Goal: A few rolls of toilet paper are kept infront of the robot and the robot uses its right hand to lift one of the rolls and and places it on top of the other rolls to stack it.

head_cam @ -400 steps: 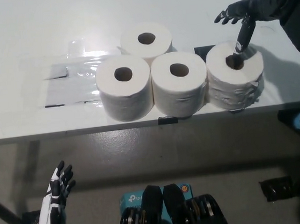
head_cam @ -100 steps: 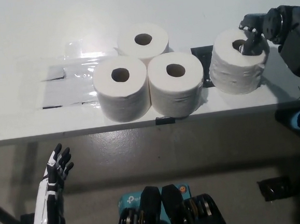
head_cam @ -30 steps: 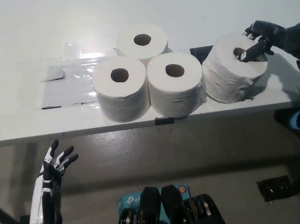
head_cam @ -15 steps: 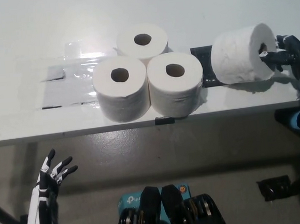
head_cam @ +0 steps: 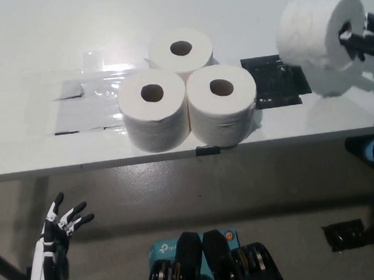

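Head view: black right hand [head_cam: 360, 35] grips white toilet paper roll [head_cam: 314, 27], tipped sideways, fingers in its core.
White left hand [head_cam: 52, 235] rests low, fingers spread, empty.

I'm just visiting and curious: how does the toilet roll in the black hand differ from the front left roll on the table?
The held roll is lifted off the white table and tipped sideways, its core hole facing the right hand; the front left roll stands upright, hole facing up. The held roll hangs apart at the right; the front left roll touches its neighbours. Both are white toilet rolls.
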`<state>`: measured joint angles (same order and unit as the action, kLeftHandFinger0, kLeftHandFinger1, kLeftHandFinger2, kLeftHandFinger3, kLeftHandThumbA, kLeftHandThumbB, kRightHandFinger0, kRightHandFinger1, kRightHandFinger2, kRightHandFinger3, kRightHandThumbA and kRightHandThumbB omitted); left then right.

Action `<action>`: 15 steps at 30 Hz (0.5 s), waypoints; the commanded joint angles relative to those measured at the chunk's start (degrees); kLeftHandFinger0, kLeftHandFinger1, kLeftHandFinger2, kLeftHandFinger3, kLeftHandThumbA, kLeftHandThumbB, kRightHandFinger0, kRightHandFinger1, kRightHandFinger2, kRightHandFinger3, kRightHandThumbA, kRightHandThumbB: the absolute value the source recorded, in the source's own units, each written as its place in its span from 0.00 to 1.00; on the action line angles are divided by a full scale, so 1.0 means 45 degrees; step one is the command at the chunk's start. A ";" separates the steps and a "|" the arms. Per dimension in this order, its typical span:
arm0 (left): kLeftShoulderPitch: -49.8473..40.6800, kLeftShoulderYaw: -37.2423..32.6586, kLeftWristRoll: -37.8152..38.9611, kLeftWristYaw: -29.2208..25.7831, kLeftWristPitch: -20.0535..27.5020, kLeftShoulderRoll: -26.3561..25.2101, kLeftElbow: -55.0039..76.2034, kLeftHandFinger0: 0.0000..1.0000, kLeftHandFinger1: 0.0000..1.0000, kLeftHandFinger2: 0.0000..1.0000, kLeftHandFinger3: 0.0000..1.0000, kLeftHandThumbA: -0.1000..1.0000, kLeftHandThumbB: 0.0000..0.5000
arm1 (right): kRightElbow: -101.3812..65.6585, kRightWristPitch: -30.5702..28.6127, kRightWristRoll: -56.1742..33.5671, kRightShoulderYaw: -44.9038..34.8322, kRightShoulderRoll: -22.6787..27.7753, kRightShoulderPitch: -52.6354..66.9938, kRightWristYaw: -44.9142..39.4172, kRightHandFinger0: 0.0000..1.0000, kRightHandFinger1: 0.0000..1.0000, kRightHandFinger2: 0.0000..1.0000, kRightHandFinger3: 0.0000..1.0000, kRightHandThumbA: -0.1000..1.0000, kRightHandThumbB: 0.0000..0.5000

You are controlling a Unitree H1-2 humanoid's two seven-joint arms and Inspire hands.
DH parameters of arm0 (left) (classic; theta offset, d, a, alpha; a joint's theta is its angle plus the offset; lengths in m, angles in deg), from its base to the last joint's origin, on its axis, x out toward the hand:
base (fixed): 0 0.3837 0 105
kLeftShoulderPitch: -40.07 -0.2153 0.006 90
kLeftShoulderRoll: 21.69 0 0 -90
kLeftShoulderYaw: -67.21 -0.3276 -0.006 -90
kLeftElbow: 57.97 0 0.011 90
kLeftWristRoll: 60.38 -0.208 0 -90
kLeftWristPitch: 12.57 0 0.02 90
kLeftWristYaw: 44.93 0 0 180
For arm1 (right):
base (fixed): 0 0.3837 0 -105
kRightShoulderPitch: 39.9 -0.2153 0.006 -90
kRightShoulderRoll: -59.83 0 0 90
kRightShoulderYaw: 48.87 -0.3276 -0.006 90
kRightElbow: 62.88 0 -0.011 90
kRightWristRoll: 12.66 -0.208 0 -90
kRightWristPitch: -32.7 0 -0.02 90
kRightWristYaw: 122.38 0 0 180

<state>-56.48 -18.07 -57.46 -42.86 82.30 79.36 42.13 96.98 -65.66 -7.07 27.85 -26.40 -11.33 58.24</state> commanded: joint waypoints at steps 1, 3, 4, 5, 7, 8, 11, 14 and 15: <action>-0.0084 0.0073 0.0057 -0.0038 0.0368 -0.0071 0.0416 1.00 0.73 0.81 1.00 1.00 0.01 | -0.1253 -0.0602 -0.0521 0.0116 0.0432 -0.1450 0.0124 0.00 0.00 0.00 0.08 0.54 0.02; -0.0154 0.0052 0.0088 -0.0013 0.0406 -0.0051 0.0377 1.00 0.73 0.81 1.00 1.00 0.01 | -0.2245 0.0133 -0.0387 0.0320 0.0317 -0.1576 0.0117 0.00 0.00 0.00 0.08 0.57 0.08; -0.0154 0.0051 0.0047 -0.0024 0.0460 -0.0058 0.0354 1.00 0.73 0.81 1.00 1.00 0.00 | -0.2468 0.0162 -0.0250 0.0476 0.0309 -0.1580 0.0166 0.00 0.00 0.00 0.05 0.59 0.07; -0.0185 0.0033 -0.0021 -0.0034 0.0543 -0.0057 0.0320 1.00 0.72 0.80 1.00 1.00 0.00 | -0.2733 0.0146 -0.0048 0.0678 0.0307 -0.1555 0.0226 0.00 0.00 0.00 0.02 0.59 0.07; -0.0200 0.0025 -0.0072 -0.0054 0.0461 -0.0053 0.0354 1.00 0.71 0.79 1.00 1.00 0.01 | -0.3891 0.0790 0.0432 0.1163 0.0199 -0.1526 0.0438 0.00 0.00 0.00 0.00 0.65 0.10; -0.0193 0.0026 -0.0100 -0.0068 0.0497 -0.0049 0.0340 0.99 0.70 0.78 1.00 1.00 0.00 | -0.4302 0.0974 0.0496 0.1326 0.0170 -0.1490 0.0402 0.00 0.00 0.00 0.00 0.65 0.10; -0.0160 0.0021 -0.0070 -0.0029 0.0541 -0.0081 0.0273 0.98 0.69 0.78 1.00 1.00 0.00 | -0.6218 0.2100 0.0485 0.1850 -0.0017 -0.1397 -0.0242 0.25 0.00 0.00 0.00 0.65 0.11; -0.0160 0.0018 0.0051 0.0059 0.0512 -0.0132 0.0249 0.99 0.69 0.78 1.00 1.00 0.04 | -0.7606 0.2859 0.0357 0.2421 -0.0091 -0.1312 -0.1000 0.01 0.00 0.00 0.00 0.61 0.02; -0.0155 0.0015 0.0068 0.0065 0.0525 -0.0126 0.0218 0.99 0.70 0.79 1.00 1.00 0.08 | -0.7905 0.3096 0.0373 0.2541 -0.0115 -0.1291 -0.1101 0.00 0.00 0.00 0.00 0.59 0.03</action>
<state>-56.92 -18.08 -57.48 -42.85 82.34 79.36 42.05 70.66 -58.54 -6.07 36.59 -27.04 -13.25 57.46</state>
